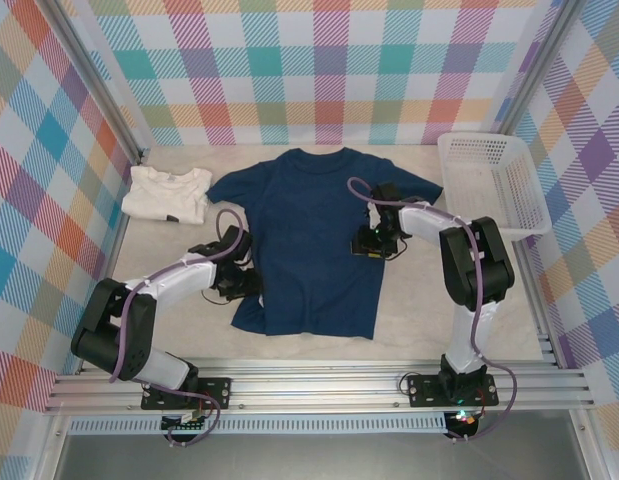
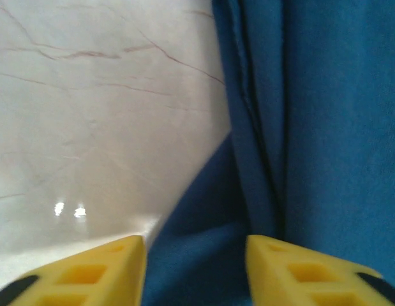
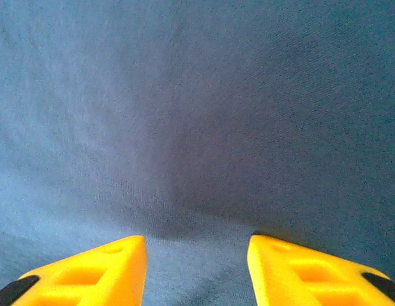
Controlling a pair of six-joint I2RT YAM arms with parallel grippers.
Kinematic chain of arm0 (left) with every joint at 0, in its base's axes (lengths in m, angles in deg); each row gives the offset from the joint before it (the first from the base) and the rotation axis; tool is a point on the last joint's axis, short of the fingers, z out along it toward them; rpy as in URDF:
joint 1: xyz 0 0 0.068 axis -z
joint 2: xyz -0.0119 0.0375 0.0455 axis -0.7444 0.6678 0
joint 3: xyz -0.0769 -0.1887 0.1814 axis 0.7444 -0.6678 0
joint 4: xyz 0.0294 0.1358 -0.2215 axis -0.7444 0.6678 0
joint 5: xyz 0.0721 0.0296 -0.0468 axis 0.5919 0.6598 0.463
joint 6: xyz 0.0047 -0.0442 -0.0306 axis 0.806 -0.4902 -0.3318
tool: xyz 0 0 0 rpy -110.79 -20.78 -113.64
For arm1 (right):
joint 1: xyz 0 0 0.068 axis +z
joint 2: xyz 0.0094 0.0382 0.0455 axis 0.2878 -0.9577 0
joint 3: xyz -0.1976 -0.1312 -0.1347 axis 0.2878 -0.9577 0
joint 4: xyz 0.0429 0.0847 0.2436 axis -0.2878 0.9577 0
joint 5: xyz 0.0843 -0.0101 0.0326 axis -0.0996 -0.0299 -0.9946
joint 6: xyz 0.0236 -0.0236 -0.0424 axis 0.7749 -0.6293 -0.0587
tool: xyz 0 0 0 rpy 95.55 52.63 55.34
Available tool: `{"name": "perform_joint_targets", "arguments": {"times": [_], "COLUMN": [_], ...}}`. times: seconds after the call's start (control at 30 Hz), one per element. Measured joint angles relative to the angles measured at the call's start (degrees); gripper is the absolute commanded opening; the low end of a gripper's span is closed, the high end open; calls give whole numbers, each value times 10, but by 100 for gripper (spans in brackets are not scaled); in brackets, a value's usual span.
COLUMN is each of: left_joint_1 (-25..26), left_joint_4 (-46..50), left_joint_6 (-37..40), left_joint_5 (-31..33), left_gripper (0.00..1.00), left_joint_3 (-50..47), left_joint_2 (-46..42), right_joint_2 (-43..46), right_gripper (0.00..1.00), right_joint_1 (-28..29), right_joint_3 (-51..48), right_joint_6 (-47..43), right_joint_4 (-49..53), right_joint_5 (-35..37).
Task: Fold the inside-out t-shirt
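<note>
both stood half open, gripping nothing: the left gripper (image 2: 196,255) straddled the side edge of the t-shirt (image 1: 309,240) and needed a deep, square bite, the right gripper (image 3: 197,252) low over its right side.

Both left fingers (image 2: 89,277) cropped at the bottom edge; t-shirt (image 1: 309,240) side partly beneath left arm (image 1: 179,275).

Two white-and-black jointed robot arms bend inward at the elbows, forearms angled toward each other. The left gripper (image 1: 241,282) and right gripper (image 1: 375,244) point downward, their yellow wedge-shaped fingers (image 2: 108,271) set apart.
</note>
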Motion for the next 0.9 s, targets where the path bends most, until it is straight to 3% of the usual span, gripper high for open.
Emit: {"name": "perform_joint_targets", "arguments": {"times": [0.2,0.3,0.57,0.67,0.77,0.9], "left_joint_1": [44,56,63,63,75,163], "left_joint_4": [-14,-30,-79,-81,-93,-160], "left_joint_6": [-12,-16,-24,-29,-20,41], "left_joint_5": [-28,-40,-14,19,43,42], "left_gripper": [9,1,0,12,34,49], "left_joint_3": [-23,-31,-31,-27,-30,-23], "left_joint_2": [5,8,12,9,-34,-106], "right_joint_2": [-31,-55,-176,-183,-138,-9], "right_gripper": [41,40,41,46,52,54], "right_joint_1": [-40,-59,-79,-79,-76,-71], "right_joint_3": [51,90,292,312,257,120], "right_joint_6": [0,-4,-31,-43,-53,-58], "right_joint_4": [39,63,115,119,98,71], "right_joint_5": [57,84,154,158,146,116]}}
